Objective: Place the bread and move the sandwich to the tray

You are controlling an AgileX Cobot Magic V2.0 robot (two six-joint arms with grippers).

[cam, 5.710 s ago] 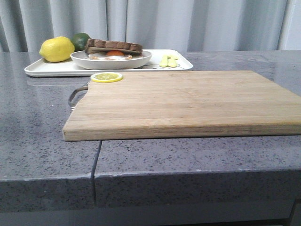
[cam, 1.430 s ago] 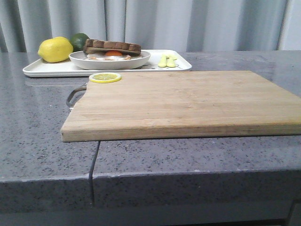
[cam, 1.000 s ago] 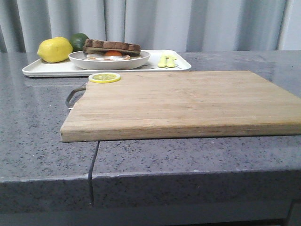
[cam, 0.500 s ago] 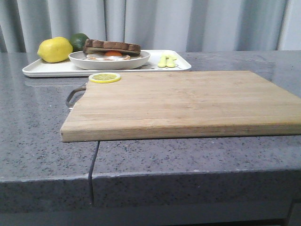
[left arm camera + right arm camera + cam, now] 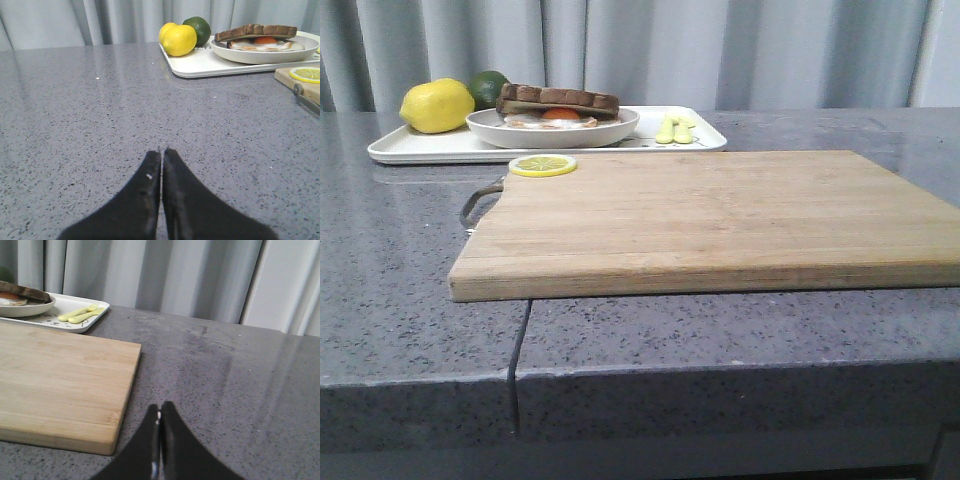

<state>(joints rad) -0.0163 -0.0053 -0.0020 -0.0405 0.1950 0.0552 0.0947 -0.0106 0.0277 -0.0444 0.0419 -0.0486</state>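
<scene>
The closed right pincer (image 5: 160, 412) hovers beside the cutting board (image 5: 60, 380).

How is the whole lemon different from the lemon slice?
The lemon is whole and rounded; the slice is a thin flat disc showing its cut face. The lemon sits on the tray beside a lime; the slice lies on the cutting board's corner. Both are yellow.

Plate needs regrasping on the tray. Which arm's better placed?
Left, likely. The plate sits on the tray on the robot's left, and the left gripper faces it across the counter. The right gripper would have to cross the cutting board.
</scene>
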